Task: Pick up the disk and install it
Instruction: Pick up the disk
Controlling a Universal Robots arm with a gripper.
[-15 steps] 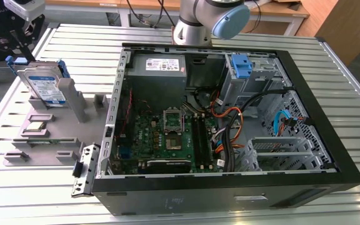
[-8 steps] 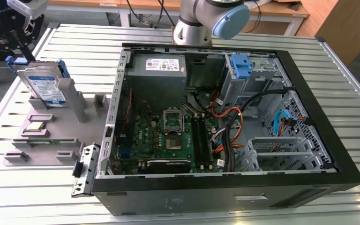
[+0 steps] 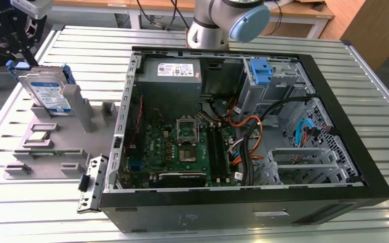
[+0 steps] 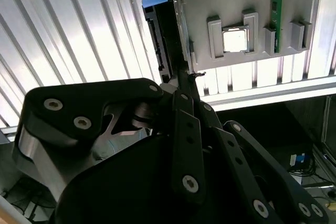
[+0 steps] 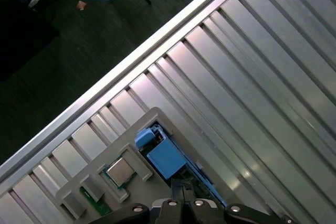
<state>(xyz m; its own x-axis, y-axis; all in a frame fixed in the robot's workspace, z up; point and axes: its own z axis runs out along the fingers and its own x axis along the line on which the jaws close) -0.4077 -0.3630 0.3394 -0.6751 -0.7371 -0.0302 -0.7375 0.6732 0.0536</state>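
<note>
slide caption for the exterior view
Gripper at the upright disk in its grey holder, beside the open computer case.

Bare slatted table [image 3: 93, 45] beside the grey fixture [image 3: 79, 135]; cables [image 3: 254, 126] and blue bracket [image 3: 260, 72] inside the open case [image 3: 248, 201].

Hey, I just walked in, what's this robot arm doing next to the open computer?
The arm's gripper is down at the top edge of the disk. The disk stands upright in a grey holder on the slatted table, to the exterior view's left of the open computer case. The disk sits in the holder's slot and is not yet installed in the case.
</note>
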